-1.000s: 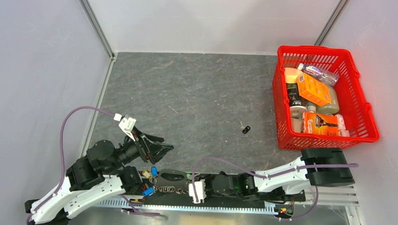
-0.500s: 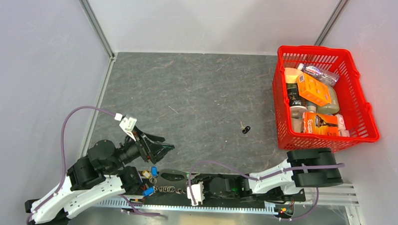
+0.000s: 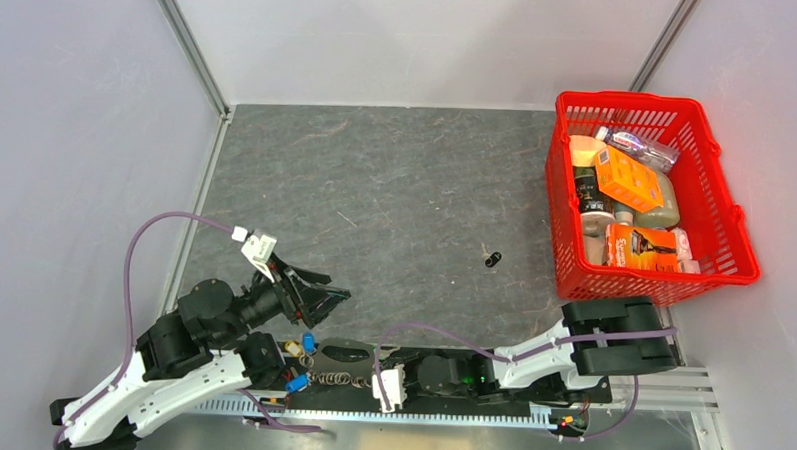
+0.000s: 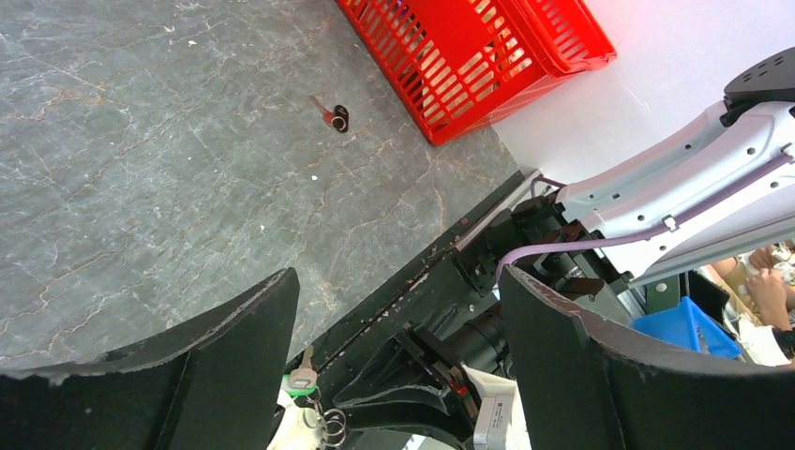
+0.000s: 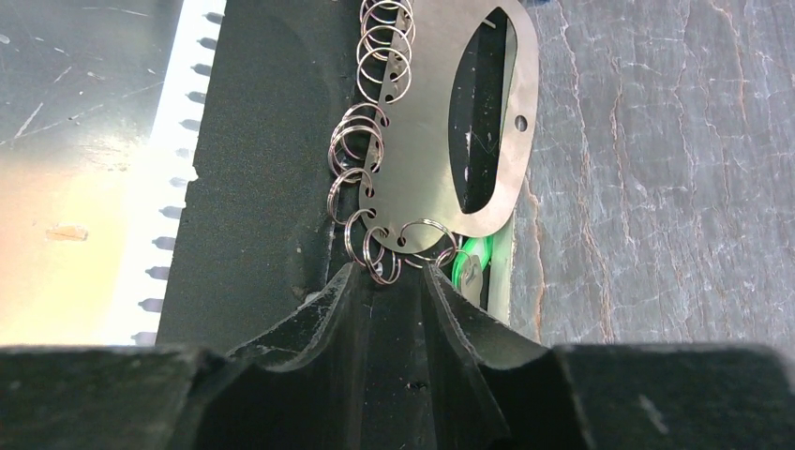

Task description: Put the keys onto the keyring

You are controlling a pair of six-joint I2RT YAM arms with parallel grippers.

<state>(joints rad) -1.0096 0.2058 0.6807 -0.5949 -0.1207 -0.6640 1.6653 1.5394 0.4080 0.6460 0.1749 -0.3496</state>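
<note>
Keyring (image 5: 419, 141) lay at the desk's (image 3: 396, 185) near edge. I was on the grasp, right hand's (image 5: 387, 274) jaws narrow about its end rings (image 5: 380, 255) — clamped or not, I couldn't tell. Left hand (image 4: 398, 300) gaped empty. Next, I judged: firm hold, then fetch a blue key (image 3: 308, 342).

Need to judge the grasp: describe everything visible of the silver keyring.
The flat, silver, oval metal keyring lies on a black strip, one side over grey tabletop. It has a long slot, small holes and split rings along one edge. A green tag peeks from beneath its end. Tips of the right pincer flank the nearest rings.
</note>
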